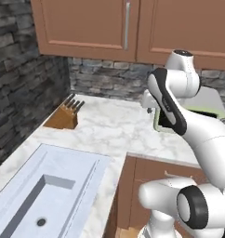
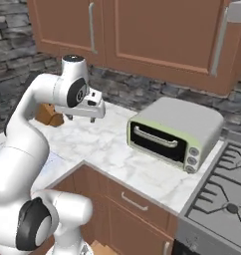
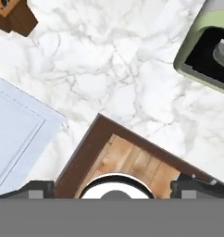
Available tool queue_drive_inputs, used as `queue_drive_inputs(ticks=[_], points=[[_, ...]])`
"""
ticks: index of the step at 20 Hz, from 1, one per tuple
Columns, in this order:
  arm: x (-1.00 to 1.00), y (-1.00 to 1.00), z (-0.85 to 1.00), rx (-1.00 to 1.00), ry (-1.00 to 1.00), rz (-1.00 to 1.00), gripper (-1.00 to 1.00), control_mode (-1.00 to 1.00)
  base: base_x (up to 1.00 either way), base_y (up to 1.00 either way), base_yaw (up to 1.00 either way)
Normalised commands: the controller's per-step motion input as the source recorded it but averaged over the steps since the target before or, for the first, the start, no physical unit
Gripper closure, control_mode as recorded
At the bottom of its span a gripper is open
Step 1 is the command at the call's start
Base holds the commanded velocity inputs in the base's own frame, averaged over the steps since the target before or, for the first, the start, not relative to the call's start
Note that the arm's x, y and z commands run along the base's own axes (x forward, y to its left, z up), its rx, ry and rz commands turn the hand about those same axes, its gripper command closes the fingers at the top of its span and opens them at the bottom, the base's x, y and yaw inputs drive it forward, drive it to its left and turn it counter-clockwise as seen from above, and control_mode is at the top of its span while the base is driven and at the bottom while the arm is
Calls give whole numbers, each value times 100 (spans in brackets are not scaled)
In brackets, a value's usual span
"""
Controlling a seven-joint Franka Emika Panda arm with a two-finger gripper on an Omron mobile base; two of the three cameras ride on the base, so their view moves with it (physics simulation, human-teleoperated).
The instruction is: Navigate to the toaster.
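Note:
The small dark two-slot toaster is out of view. My gripper (image 2: pixel 80 118) hangs above the white marble counter (image 2: pixel 107 144) at the inside corner of the L-shaped worktop, pointing down. In the hand view its two dark fingertips stand far apart at the bottom edge, so the gripper (image 3: pixel 115 187) is open with nothing between them. In the left base view the gripper (image 1: pixel 149 108) is mostly hidden behind my own forearm.
A grey and pale-green toaster oven (image 2: pixel 175 132) with a bar handle sits on the counter to the right, beside a gas stove (image 2: pixel 222 199). A wooden knife block (image 1: pixel 65 114) stands in the left corner. A pale sink (image 1: pixel 44 186) lies at the left. Brown cabinets hang overhead.

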Motion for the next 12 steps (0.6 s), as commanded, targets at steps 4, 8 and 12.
queue_drive_inputs(ticks=[4,8,12], points=[[0,0,0,0,0,0,-100,100,-44,35,65],[0,0,0,0,0,0,-100,100,-44,42,65],[0,0,0,0,0,0,-100,100,-62,41,61]])
